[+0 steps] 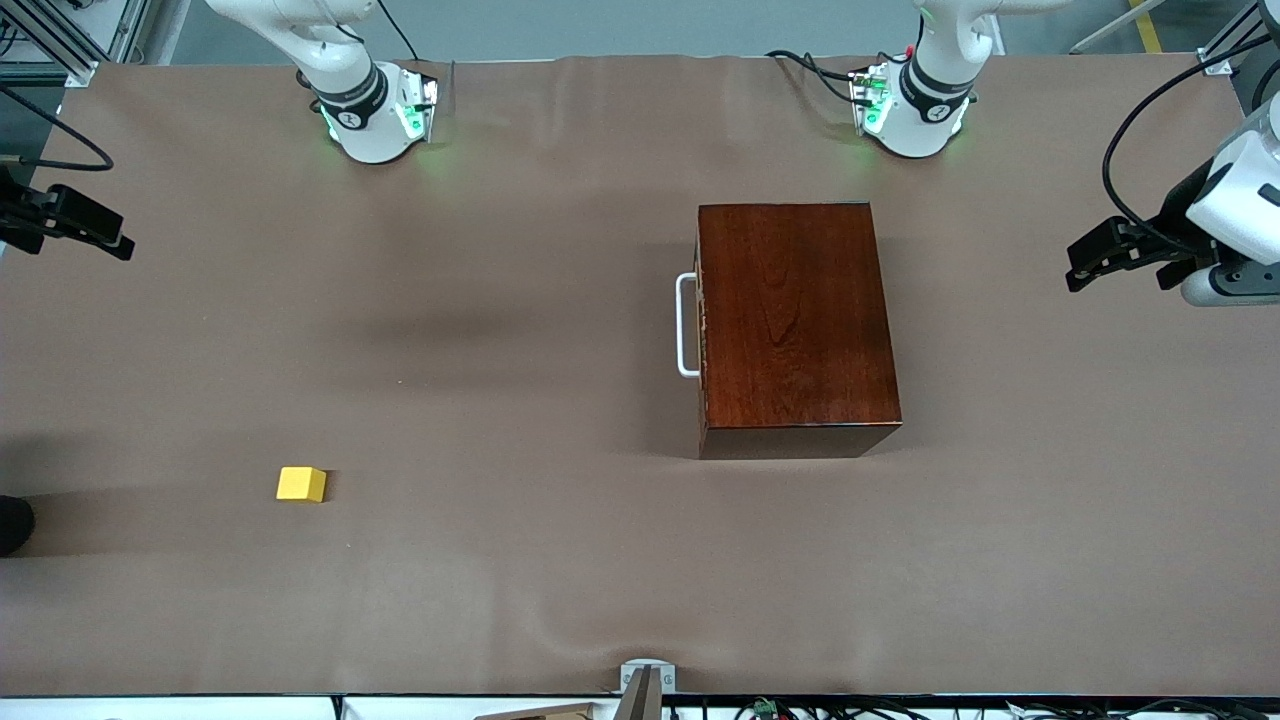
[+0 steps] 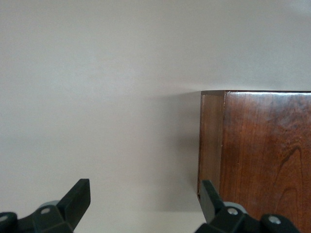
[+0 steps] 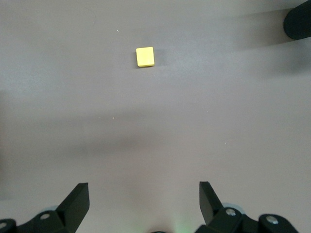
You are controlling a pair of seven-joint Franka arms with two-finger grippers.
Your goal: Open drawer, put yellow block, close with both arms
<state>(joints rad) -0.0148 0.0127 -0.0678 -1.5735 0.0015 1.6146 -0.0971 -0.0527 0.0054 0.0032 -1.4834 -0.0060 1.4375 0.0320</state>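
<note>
1. The box (image 1: 795,315) is showing glossy dark wood with visible grain.
2. The handle (image 1: 686,325) is looking smooth and white.
3. The yellow block (image 1: 301,484) is appearing plain and matt.
4. The table (image 1: 500,350) is wearing a matt brown covering, faintly rippled.

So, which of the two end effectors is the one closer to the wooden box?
The left end effector, at the table's edge beside the wooden box; the right end effector waits at the other end.

robot lab — brown-covered table (image 1: 560,560), two bolted white arms, green-lit bases, loose cables (image 1: 820,70), aluminium framing (image 1: 60,40)
</note>
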